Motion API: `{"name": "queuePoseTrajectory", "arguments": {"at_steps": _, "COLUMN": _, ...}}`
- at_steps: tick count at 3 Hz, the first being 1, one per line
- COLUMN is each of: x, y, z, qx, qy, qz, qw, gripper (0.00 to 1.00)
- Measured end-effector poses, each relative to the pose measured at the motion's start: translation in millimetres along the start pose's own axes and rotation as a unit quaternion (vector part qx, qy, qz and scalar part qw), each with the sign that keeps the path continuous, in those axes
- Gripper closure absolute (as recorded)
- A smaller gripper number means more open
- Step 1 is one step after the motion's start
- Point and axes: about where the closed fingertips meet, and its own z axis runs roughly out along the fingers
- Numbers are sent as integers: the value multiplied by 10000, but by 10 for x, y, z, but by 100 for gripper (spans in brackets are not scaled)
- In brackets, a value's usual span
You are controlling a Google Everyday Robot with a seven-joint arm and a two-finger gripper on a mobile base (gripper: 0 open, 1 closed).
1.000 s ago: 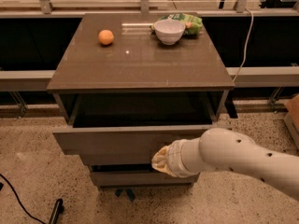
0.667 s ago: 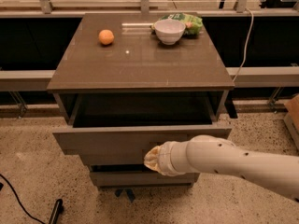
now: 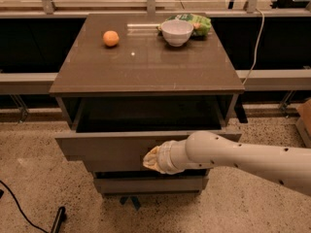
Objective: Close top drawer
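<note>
The top drawer (image 3: 104, 146) of a grey-brown cabinet stands pulled out, its dark box interior open below the cabinet top. Its wide flat front panel faces me. My gripper (image 3: 148, 159) comes in from the right on a white arm (image 3: 243, 158). Its tip is against the middle of the drawer's front panel. Two lower drawer fronts (image 3: 146, 183) sit under it, partly hidden by the arm.
On the cabinet top (image 3: 146, 67) are an orange (image 3: 111, 38), a white bowl (image 3: 177, 32) and a green bag (image 3: 197, 23) behind it. A black cable (image 3: 19, 208) lies on the speckled floor at lower left. A cardboard box (image 3: 305, 118) stands at right.
My gripper has moved left along the drawer front, from right of centre to its middle. The drawer still stands about as far out as before.
</note>
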Motion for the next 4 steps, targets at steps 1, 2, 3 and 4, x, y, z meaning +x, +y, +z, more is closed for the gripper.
{"name": "queuePoseTrajectory", "arguments": {"at_steps": 1, "x": 55, "y": -217, "z": 234, "qx": -141, "qy": -30, "qz": 215, "qw": 9997, "gripper": 100}}
{"name": "queuePoseTrajectory", "arguments": {"at_steps": 2, "x": 55, "y": -206, "z": 230, "qx": -141, "qy": -30, "qz": 215, "qw": 9997, "gripper": 100}}
{"name": "queuePoseTrajectory", "arguments": {"at_steps": 3, "x": 56, "y": -459, "z": 307, "qx": -158, "qy": -11, "qz": 296, "qw": 9994, "gripper": 100}}
{"name": "queuePoseTrajectory", "arguments": {"at_steps": 4, "x": 56, "y": -458, "z": 307, "qx": -158, "qy": -11, "qz": 296, "qw": 9994, "gripper": 100}}
